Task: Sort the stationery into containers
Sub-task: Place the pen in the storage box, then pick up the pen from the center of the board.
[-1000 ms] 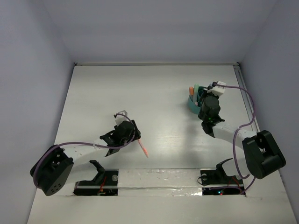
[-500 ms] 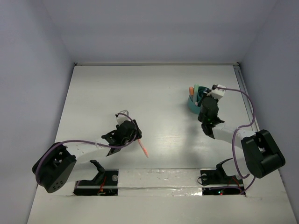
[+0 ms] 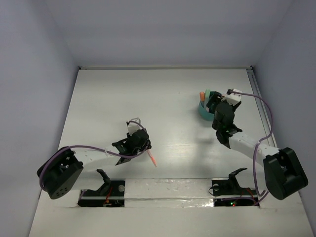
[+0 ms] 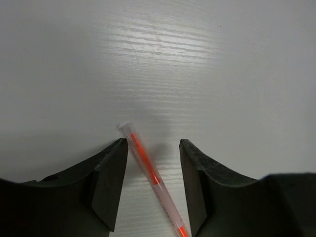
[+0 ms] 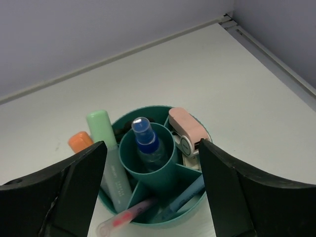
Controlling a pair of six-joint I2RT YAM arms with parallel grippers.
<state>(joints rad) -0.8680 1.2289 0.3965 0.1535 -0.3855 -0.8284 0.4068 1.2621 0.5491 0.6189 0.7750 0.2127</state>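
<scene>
An orange pen lies on the white table, slanting between the fingers of my left gripper, which is open and straddles it without pinching. In the top view the pen sticks out beside that gripper. My right gripper hangs open and empty over the teal cup. Inside are a blue-capped bottle, a green marker, an orange marker, a pink eraser, a light-blue pen and a pinkish clear pen. From above, the cup sits at the right gripper.
Pale walls enclose the table on three sides, and a rail runs along its right edge close to the cup. Both arm bases sit on the taped strip at the near edge.
My left gripper has slid a little right and nearer, over the pen, its jaws narrower. The right arm's elbow has swung out to the right while its wrist stays over the cup.
</scene>
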